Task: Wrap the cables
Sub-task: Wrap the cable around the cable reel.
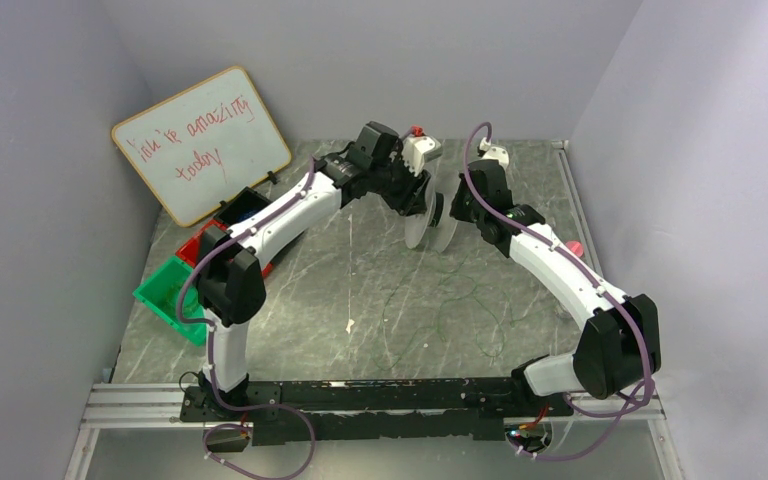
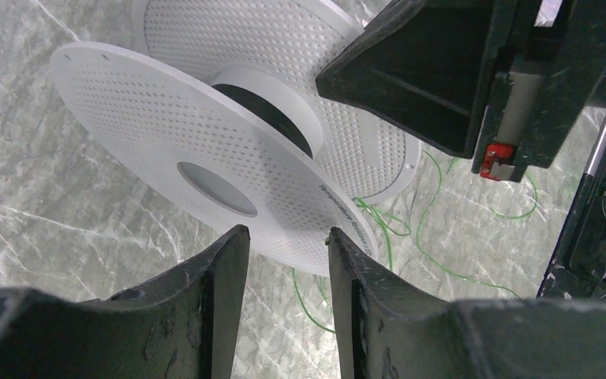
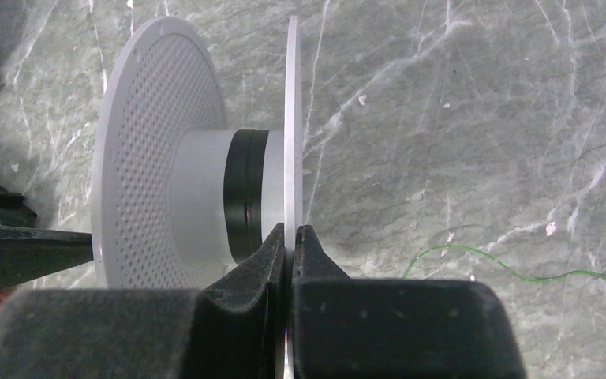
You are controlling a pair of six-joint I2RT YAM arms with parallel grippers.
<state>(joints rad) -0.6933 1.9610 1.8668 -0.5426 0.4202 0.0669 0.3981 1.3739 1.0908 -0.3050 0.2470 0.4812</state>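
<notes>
My right gripper [image 3: 290, 233] is clamped on the thin edge of one flange of a white spool [image 3: 158, 142], holding it in the air with its hub level. My left gripper [image 2: 286, 230] stands apart, jaws parted, at the rim of the other, perforated flange, and grips nothing. A dark band circles the hub; I cannot tell whether it is wound wire. The cable [image 3: 458, 247], a hair-fine green strand, lies in loose squiggles on the marbled table [image 3: 481, 118] below and toward the arm bases. In the left wrist view some strands run up toward the spool, but I cannot see where they end. I judge the step in hand is winding it on. To do it well I should keep the right pinch firm so the spool stays put, take the strand close to the hub with the left, and lay the turns between the flanges under light, even tension, watching for snags in the loops.
</notes>
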